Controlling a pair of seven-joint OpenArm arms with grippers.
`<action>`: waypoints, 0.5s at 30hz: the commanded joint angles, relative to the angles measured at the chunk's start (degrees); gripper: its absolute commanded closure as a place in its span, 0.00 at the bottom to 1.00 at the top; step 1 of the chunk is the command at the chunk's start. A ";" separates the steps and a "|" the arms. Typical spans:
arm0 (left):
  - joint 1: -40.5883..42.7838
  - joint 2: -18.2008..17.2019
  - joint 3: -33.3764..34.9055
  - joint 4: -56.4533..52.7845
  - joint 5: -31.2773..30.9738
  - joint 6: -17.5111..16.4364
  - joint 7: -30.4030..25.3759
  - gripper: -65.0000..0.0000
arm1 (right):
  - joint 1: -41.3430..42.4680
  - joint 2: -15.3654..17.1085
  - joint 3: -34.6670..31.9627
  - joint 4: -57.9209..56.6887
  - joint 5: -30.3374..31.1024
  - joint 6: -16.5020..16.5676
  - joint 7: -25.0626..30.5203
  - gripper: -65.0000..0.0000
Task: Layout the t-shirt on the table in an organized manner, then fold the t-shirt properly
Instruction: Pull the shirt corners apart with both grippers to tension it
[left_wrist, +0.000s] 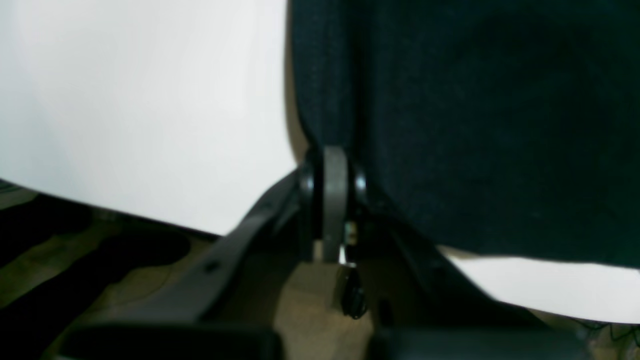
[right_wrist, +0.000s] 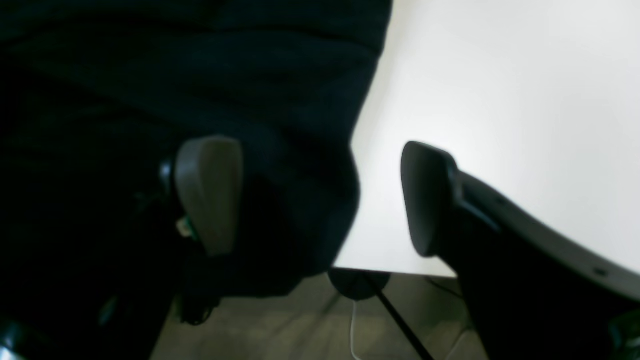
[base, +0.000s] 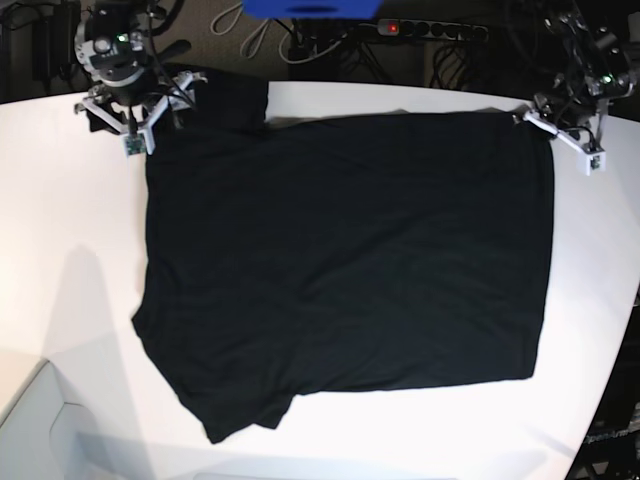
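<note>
1. The t-shirt (base: 350, 270) lies spread flat, plain black, across my white desk (base: 70, 230).
2. My left pincer (left_wrist: 334, 172) is clenched, seemingly on the t-shirt's far corner.
3. My right pincer (right_wrist: 320, 200) gapes, straddling the opposite far corner's edge.

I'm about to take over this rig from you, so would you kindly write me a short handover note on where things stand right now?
Left gripper: shut, pinching the t-shirt at its far corner by the table edge.
Right gripper: open, one finger over the cloth and one over bare table, straddling the shirt's edge at the other far corner; not yet gripping.
T-shirt: spread nearly flat on the white table, plain black side up, the sleeve at the near edge slightly rumpled.
Done: layout mostly complete.
Left: close the right gripper on its corner, smooth the shirt, then make all the folds.
</note>
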 joint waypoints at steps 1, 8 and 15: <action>0.80 -0.01 0.08 0.41 1.18 -0.02 3.46 1.00 | 0.13 -0.17 0.18 0.09 0.04 -0.18 0.86 0.22; 0.89 -0.10 -0.10 2.26 1.18 -0.02 3.46 1.00 | -0.31 -0.35 0.00 -2.46 0.04 -0.18 0.77 0.23; 0.80 -0.10 -0.10 5.95 1.18 -0.02 3.46 1.00 | -2.68 -0.35 -3.78 -2.11 0.04 -0.18 0.42 0.42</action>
